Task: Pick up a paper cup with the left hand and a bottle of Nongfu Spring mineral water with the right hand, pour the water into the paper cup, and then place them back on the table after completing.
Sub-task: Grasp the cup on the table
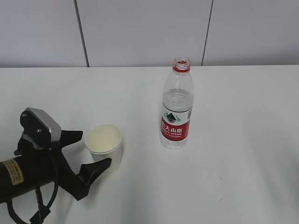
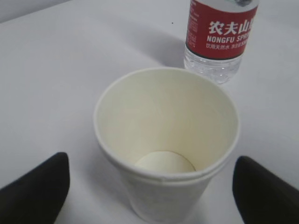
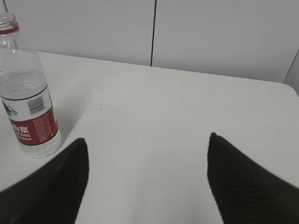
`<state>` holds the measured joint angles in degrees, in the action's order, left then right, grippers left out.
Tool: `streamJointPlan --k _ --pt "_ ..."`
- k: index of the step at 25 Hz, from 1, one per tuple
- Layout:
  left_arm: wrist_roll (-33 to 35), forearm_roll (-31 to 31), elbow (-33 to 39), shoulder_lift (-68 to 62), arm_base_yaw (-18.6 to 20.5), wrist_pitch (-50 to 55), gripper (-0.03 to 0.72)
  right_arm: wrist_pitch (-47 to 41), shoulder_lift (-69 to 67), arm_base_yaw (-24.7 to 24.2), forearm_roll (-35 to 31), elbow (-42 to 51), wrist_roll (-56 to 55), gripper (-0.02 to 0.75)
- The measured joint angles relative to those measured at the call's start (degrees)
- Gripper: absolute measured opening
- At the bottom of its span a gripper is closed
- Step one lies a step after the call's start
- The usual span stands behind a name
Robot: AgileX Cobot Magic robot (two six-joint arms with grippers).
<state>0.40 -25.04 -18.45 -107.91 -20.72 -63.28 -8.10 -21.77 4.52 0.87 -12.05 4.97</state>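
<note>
The left hand gets ready to grab the cup

The black left hand [image 1: 86,151] has its jaws spread on both sides of the empty white paper cup [image 1: 104,145], maybe not touching yet. The clear plastic water bottle with a red label [image 1: 177,105] stands uncapped just beside the cup on the white table [image 1: 243,140]. The right hand [image 3: 147,179] waits near the bottle, jaws spread too.

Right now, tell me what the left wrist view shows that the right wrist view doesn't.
Only the left wrist view shows the paper cup, empty, standing between the open left gripper fingers. Only the right wrist view shows the bottle's open neck and the open right gripper fingers. Both show the water bottle and the white table.
</note>
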Motion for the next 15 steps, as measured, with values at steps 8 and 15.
streamJointPlan --k 8,15 --pt "0.0 -2.13 -2.69 -2.67 -0.14 1.23 0.647 0.0 -1.76 0.0 0.0 0.0 0.0 0.587" --pt "0.0 -2.14 -3.29 -6.25 -0.27 -0.89 0.647 0.0 -1.75 0.0 0.0 0.0 0.0 0.587"
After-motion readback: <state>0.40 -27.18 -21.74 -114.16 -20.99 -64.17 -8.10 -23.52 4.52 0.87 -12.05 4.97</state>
